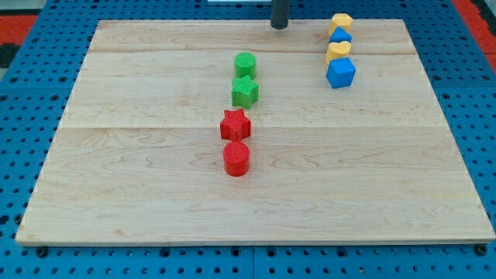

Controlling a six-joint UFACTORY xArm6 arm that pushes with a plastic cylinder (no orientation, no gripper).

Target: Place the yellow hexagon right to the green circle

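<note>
Tip (279,26) of the jawless rod touches nothing, at the far edge, left of the yellow hexagon (340,22); the green circle (245,64) lies nearer; the rod's top is cut off.

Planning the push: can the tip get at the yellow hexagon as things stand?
Probably yes. My tip sits at the view's top, left of the yellow hexagon, with bare board between them. A blue block touches the hexagon below, so only that side looks blocked.
</note>
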